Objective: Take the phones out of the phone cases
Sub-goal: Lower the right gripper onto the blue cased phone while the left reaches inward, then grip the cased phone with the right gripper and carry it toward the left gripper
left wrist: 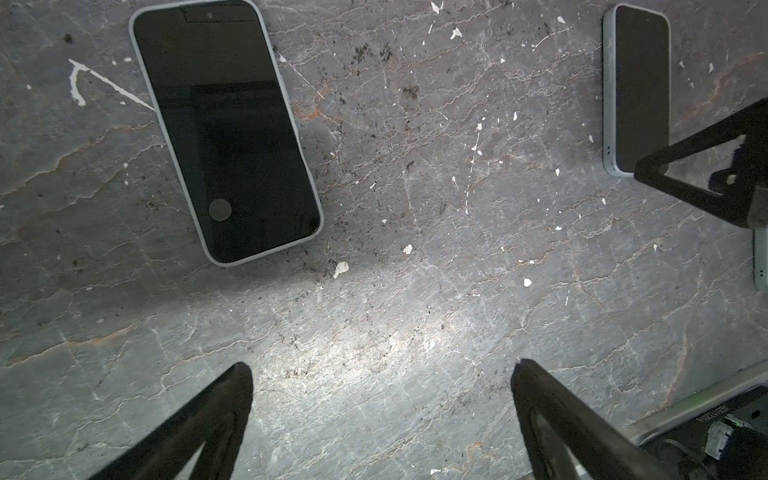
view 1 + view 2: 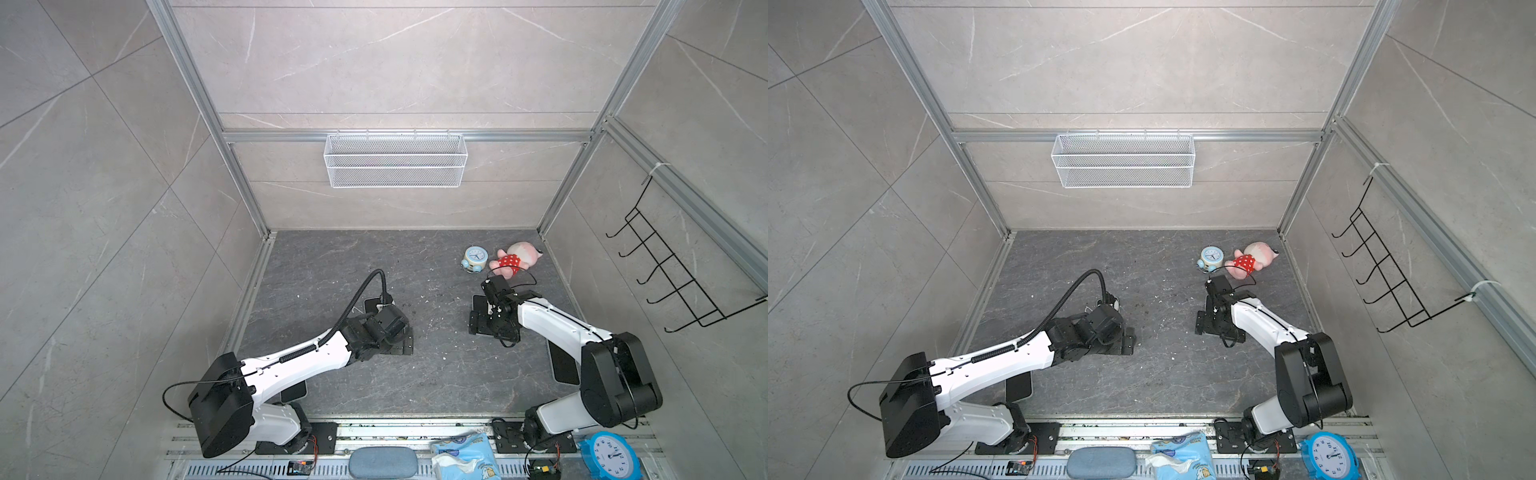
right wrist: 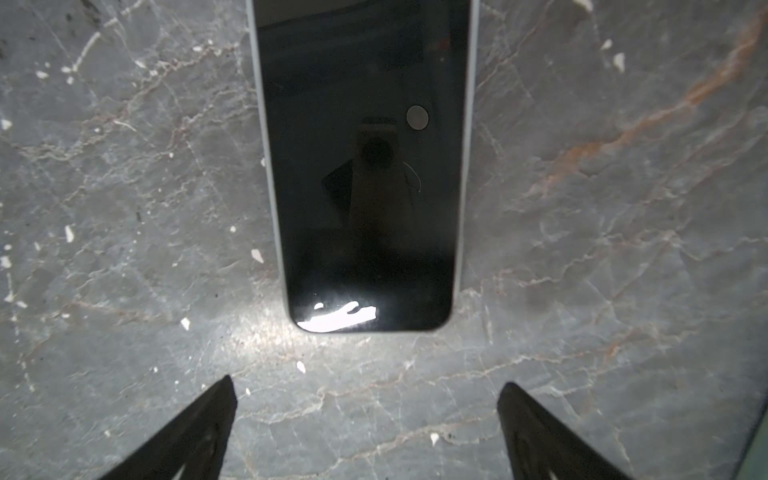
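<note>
Key relation: the phone [image 3: 365,166] lies dead ahead of the right gripper [image 3: 366,381]. It is flat, screen up, seated in a pale phone case [image 3: 274,208], with its long axis running straight away from the gripper, so the finger gap spans its short side. In scene terms it sits on the right half of the dark stone-look table [image 2: 332,266], just far-left of the right gripper, axis roughly near-to-far. Its near end is close to the fingertips, neither touching them nor between them. The right jaws are spread wide with nothing in them. The gap looks wider than the cased phone, so a straight advance should straddle it; that's my read only. The left gripper [image 1: 382,363] is also spread wide and empty, hovering over bare table. In its wrist view what looks like the same phone [image 1: 636,87] shows off to the far right, beside one finger [image 1: 735,208] of the right gripper and well apart from the left. A second cased phone [image 1: 226,129] lies far-left of the left gripper, axis skewed to it. I can't tell which one is the target. The right arm is nearer and lined up on its phone, so I'd take that one. The blue alarm clock [image 2: 474,258] and pink plush toy [image 2: 513,257] sit farther back on the right, clear of the path.
</note>
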`<state>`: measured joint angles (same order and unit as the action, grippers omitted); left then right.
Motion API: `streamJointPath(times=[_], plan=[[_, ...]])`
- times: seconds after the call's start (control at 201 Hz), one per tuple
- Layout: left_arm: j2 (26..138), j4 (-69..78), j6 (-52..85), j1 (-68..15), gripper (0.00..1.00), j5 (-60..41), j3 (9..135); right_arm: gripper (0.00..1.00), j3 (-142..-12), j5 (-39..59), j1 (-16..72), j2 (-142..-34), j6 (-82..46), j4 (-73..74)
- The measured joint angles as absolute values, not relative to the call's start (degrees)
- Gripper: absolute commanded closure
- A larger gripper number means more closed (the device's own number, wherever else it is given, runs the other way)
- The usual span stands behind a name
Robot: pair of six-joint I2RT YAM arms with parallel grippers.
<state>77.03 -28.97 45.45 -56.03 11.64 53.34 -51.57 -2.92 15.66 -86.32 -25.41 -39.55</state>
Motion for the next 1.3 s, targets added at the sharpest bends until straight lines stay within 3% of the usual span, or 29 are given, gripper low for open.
streamJointPath(times=[0.692, 1.041, 1.295], plan=[[75.18, -28.14, 46.09, -57.87, 0.01, 12.58, 52.95, 0.04, -55.77, -5.08, 14.96, -96.71, -25.30, -37.41], [74.91, -27.79, 46.46, -58.24, 0.00, 13.39, 52.80, 0.20, -58.96, -5.13, 13.82, -98.67, -25.21, -37.47], [74.91, -26.68, 46.52, -58.26, 0.00, 13.39, 52.77, 0.20, -59.05, -4.93, 13.63, -98.91, -24.80, -37.54]])
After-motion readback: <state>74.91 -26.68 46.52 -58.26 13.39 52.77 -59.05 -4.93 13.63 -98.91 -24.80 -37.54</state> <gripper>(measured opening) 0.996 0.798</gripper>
